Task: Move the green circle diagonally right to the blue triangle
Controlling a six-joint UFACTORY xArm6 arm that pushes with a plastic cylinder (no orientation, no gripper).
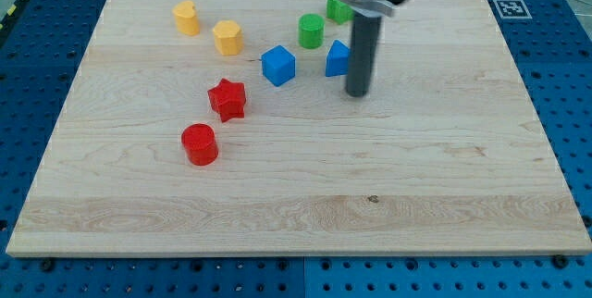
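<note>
The green circle (pixel 311 31) stands near the board's top middle. The blue triangle (pixel 337 58) lies just below and to the right of it, partly hidden behind my rod. My tip (pixel 357 93) rests on the board just right of and below the blue triangle, very close to it. A blue cube (pixel 277 65) lies left of the triangle, below and left of the green circle.
A second green block (pixel 338 10) sits at the top, partly hidden by the arm. A yellow heart-like block (pixel 187 18) and a yellow hexagon (pixel 227 37) lie top left. A red star (pixel 227 100) and a red circle (pixel 199 143) lie left of centre. The wooden board (pixel 370 205) sits on a blue perforated table.
</note>
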